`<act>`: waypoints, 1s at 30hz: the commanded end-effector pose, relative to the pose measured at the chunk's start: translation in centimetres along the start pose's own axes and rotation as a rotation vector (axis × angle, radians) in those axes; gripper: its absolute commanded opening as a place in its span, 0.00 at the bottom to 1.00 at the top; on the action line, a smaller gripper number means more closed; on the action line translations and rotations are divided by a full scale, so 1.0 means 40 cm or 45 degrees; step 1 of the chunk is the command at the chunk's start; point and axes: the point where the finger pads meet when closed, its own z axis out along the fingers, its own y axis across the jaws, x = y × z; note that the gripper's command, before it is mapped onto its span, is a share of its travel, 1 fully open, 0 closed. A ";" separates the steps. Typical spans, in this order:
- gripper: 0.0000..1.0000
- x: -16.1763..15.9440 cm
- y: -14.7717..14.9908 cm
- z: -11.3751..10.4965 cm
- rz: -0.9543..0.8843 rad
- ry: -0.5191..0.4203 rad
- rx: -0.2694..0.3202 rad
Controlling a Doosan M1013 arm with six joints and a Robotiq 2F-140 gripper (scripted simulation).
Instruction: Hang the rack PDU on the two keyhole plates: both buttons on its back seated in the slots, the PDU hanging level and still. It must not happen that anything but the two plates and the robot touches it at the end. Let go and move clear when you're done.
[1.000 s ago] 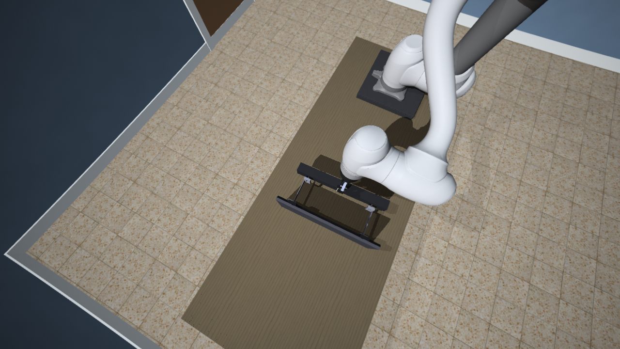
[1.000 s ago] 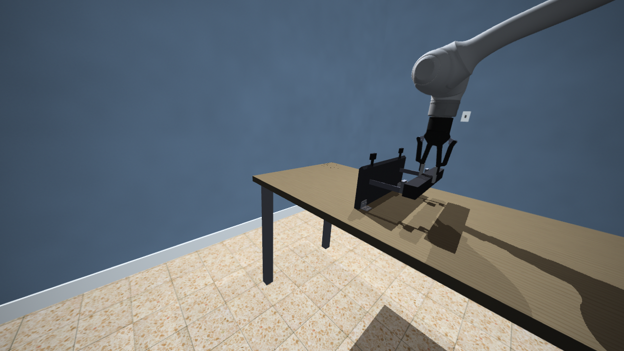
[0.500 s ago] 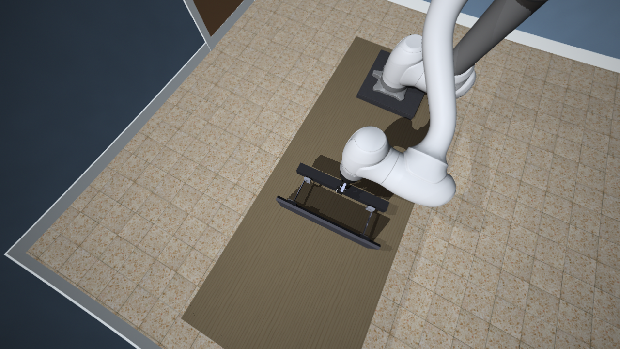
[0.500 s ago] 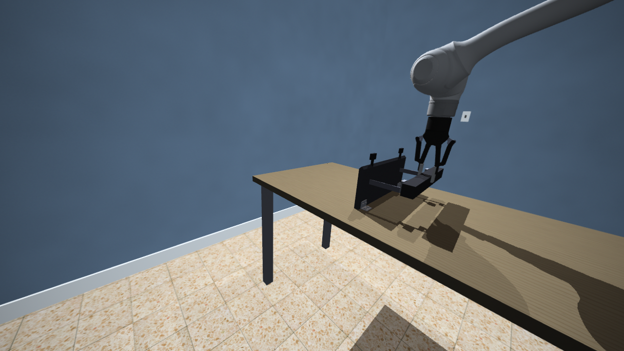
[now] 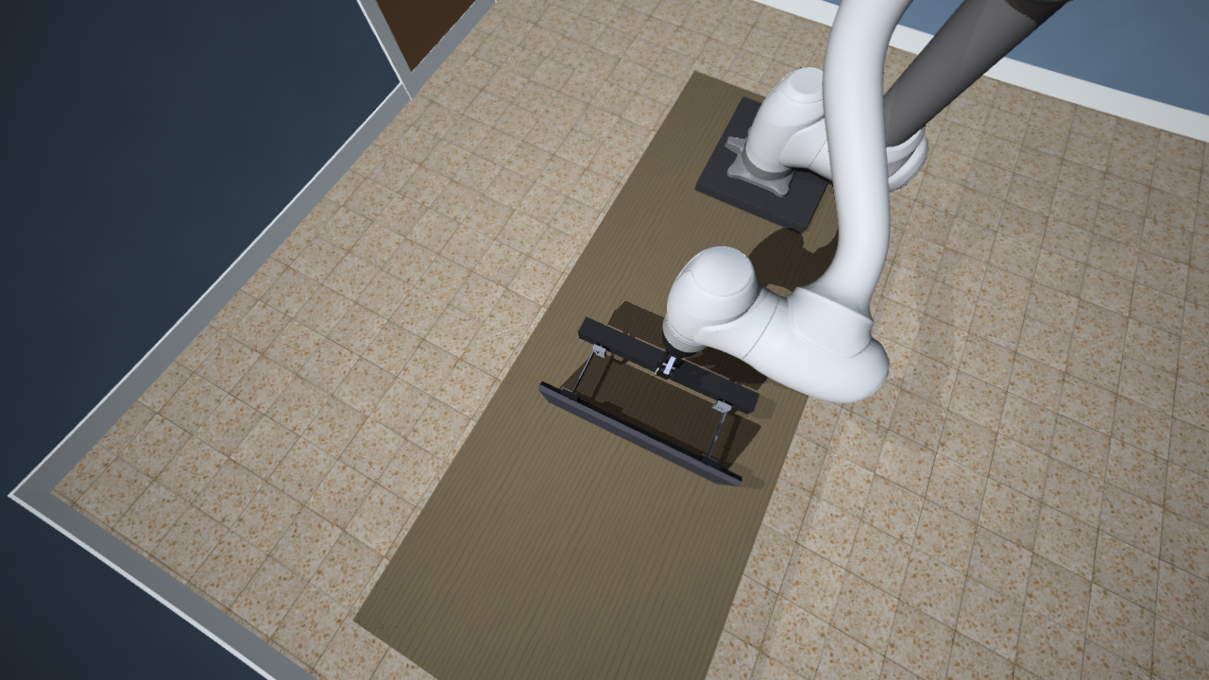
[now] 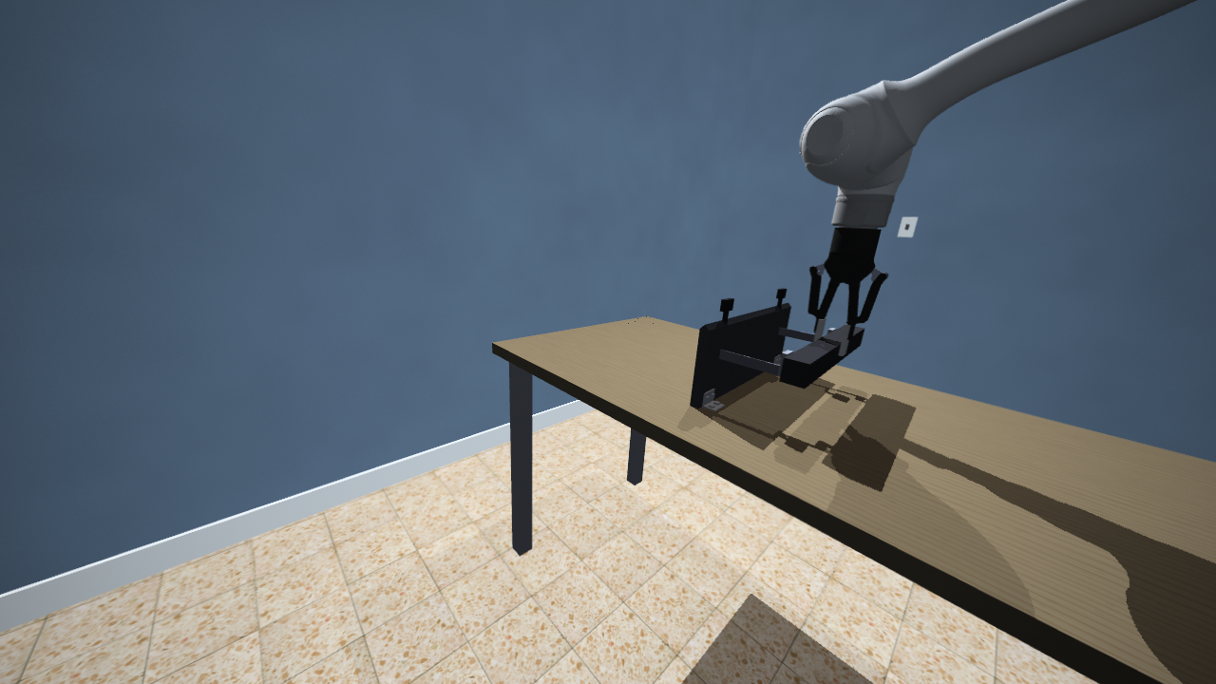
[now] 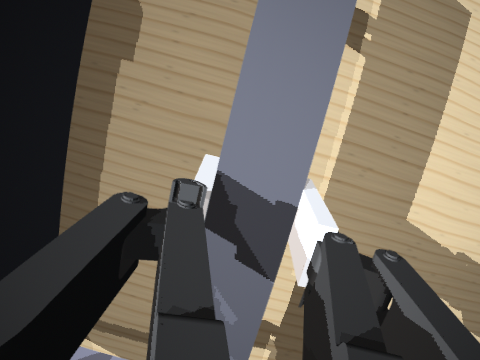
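Half of the work seems done to us: the pincer (image 6: 837,333) is clamped on the rack PDU (image 6: 809,361), held above the bench (image 6: 595,357), near the backboard (image 6: 737,352), buttons not yet seated.

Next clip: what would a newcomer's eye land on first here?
The big white arm arching from its base plate over the wooden table. Then the gripper, pointing straight down near the table's middle, shut on the long dark rack PDU held off the surface. Just beyond it stands a dark upright panel, two rods reaching toward the PDU.
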 end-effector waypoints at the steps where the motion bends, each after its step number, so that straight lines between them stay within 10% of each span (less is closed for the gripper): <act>1: 0.00 -0.003 -0.003 0.001 0.003 -0.003 0.004; 30: 0.00 -0.005 0.026 0.002 0.003 -0.003 0.003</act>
